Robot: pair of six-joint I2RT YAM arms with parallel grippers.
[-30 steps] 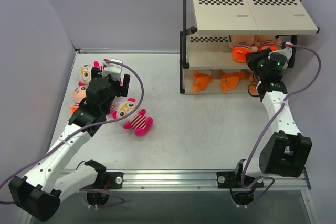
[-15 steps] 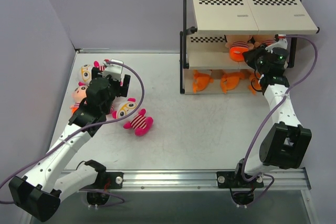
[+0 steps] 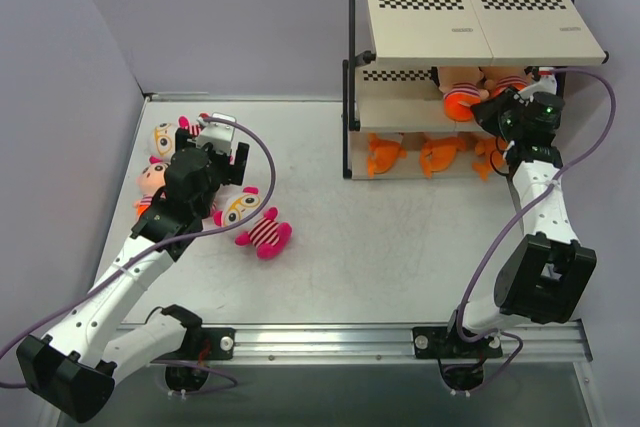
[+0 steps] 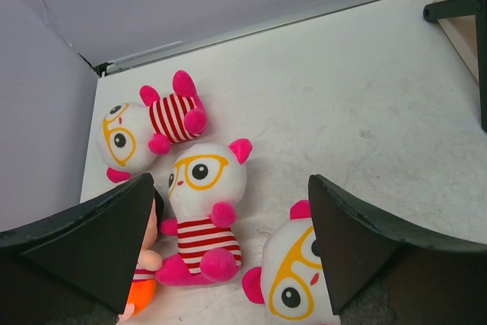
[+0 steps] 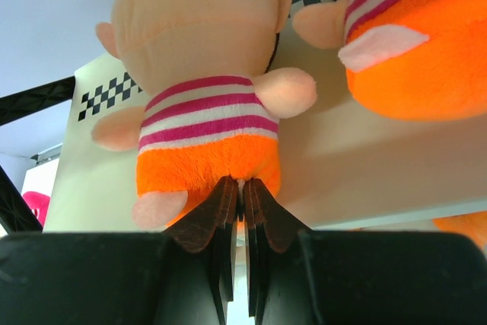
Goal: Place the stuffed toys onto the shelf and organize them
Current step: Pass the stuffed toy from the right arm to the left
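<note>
The right tool [image 5: 239, 185] has its two black fingers pressed together, and the tips touch the orange underside of a peach-headed plush doll in a magenta-striped top [image 5: 204, 104]; whether any fabric is caught between them cannot be told. That doll sits on the middle board of the black-framed three-tier shelf with beige boards and checkered strips [image 3: 480, 37], directly above the tool in the right wrist view. A second striped doll [image 5: 415, 43] sits just beside it to the right. On the bottom tier, orange plush sharks [image 3: 385, 155] lie in a row.

The left tool [image 4: 230, 188] hangs spread wide over the grey desk [image 4: 365, 97] near its far left corner, well apart from the shelf and holding nothing. Framed between its fingers lies a white-faced plush toy with pink limbs and yellow-rimmed glasses [image 4: 202, 211]. A second glasses toy [image 4: 144, 123] lies farther off near the wall. A third glasses toy [image 4: 293, 287] lies by the right-hand finger at the lower edge. A partly hidden orange doll [image 4: 141, 283] shows beside the left-hand finger
</note>
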